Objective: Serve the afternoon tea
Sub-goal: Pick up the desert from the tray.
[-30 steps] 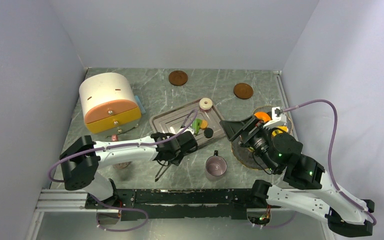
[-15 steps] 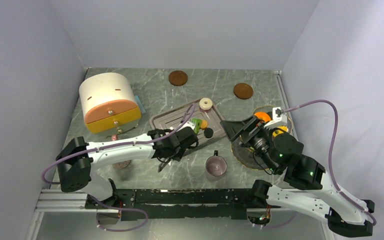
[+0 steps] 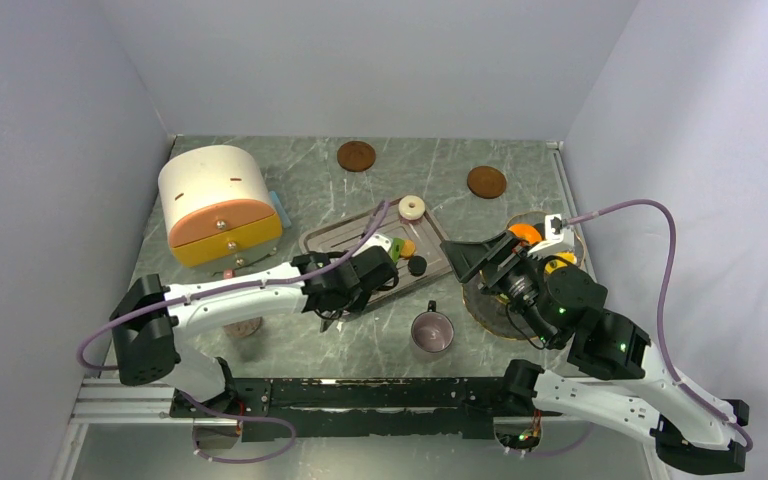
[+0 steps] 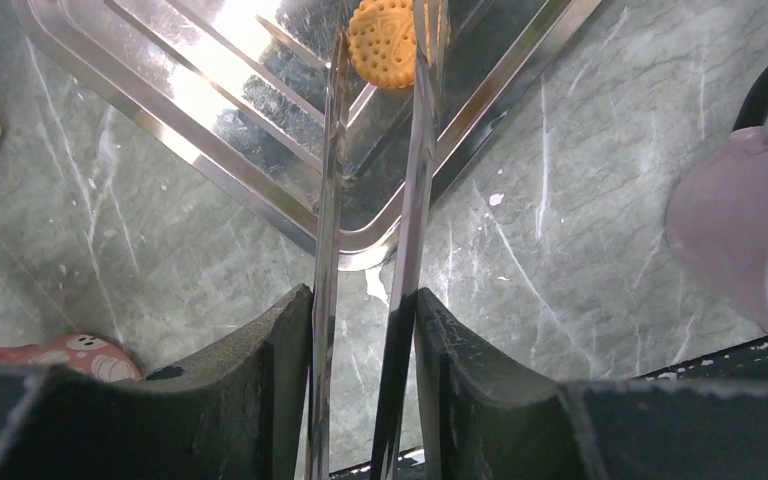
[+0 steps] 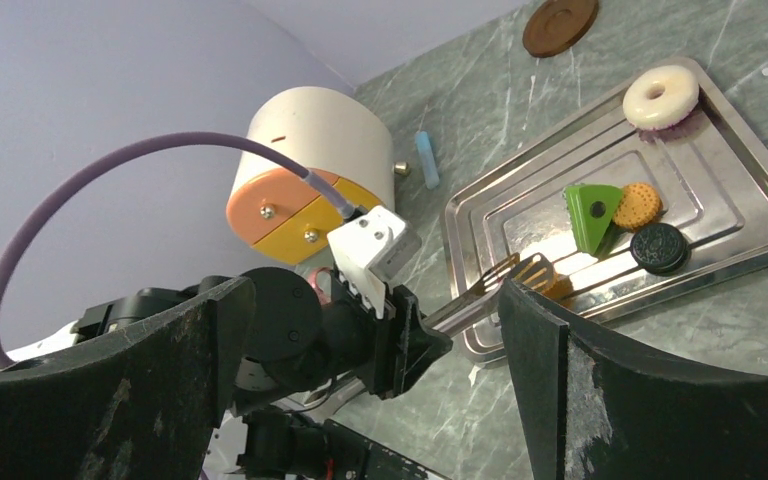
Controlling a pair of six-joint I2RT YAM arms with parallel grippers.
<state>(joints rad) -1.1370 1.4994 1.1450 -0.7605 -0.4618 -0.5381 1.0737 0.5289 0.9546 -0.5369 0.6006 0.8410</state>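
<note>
On the marble worktop (image 3: 300, 170), your left jaws clamp tongs (image 4: 416, 180) flanking an orange biscuit (image 4: 385, 45); right jaws stand wide.

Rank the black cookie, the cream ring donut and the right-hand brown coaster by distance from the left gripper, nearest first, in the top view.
1. Black cookie, on the tray just right of the left gripper.
2. Cream ring donut, tray's far corner.
3. Right-hand brown coaster, far back right.
</note>
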